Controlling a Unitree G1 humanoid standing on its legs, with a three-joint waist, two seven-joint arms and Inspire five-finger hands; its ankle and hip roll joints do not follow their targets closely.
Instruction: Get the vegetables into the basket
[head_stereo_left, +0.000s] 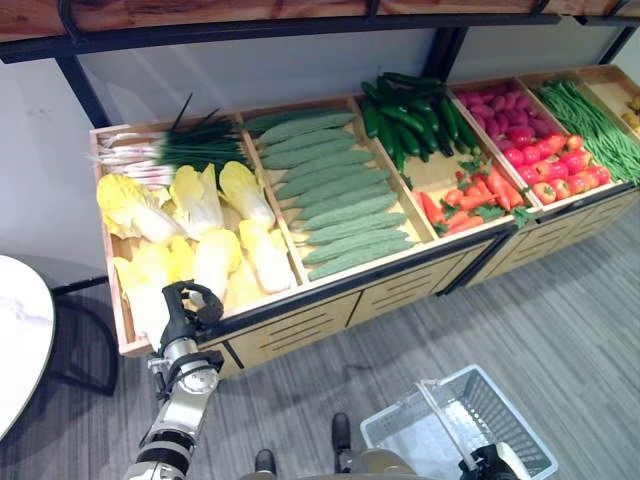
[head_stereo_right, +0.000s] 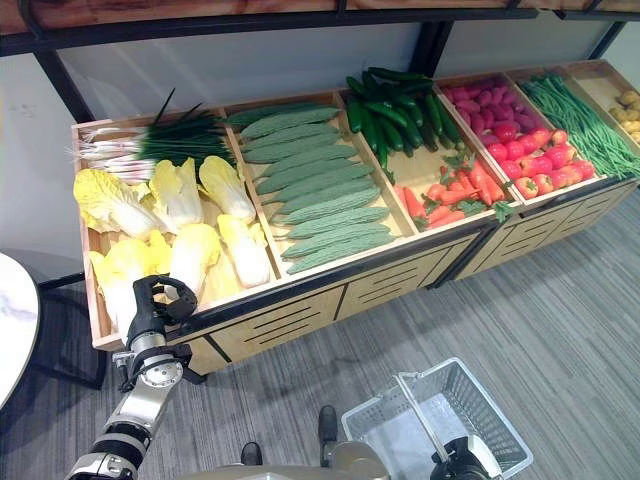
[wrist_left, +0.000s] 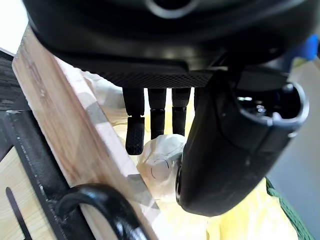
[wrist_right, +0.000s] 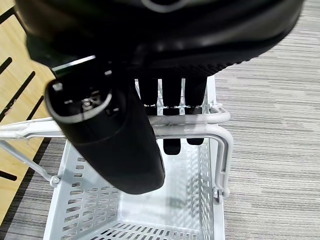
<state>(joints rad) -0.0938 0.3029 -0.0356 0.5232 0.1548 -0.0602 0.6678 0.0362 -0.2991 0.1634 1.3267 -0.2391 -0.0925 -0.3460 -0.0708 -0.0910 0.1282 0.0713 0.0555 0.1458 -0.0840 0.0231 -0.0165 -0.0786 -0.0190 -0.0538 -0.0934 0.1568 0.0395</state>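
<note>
From the head, the yellow-white napa cabbages (head_stereo_left: 215, 262) lie lengthwise, stems toward the wooden produce stand's front edge (head_stereo_left: 300, 300); open grey floor (head_stereo_left: 560, 330) in front. Left wrist: the left hand (wrist_left: 165, 115), fingers loosely open, hovers over a cabbage beside the rim. Right wrist: the right hand (wrist_right: 170, 100) curls round the white plastic basket's handle (wrist_right: 200, 127).

a: where do the eye views sit?
b: high on the head, looking down at the produce shelf (head_stereo_left: 330, 300) and the grey floor (head_stereo_left: 560, 300); both share it all, slightly offset.
a: and the wrists?
b: very close. left looks along the left robot hand (wrist_left: 200, 150) at cabbage (wrist_left: 160, 160); right looks down past the right robot hand (wrist_right: 125, 135) into the white basket (wrist_right: 220, 150).
</note>
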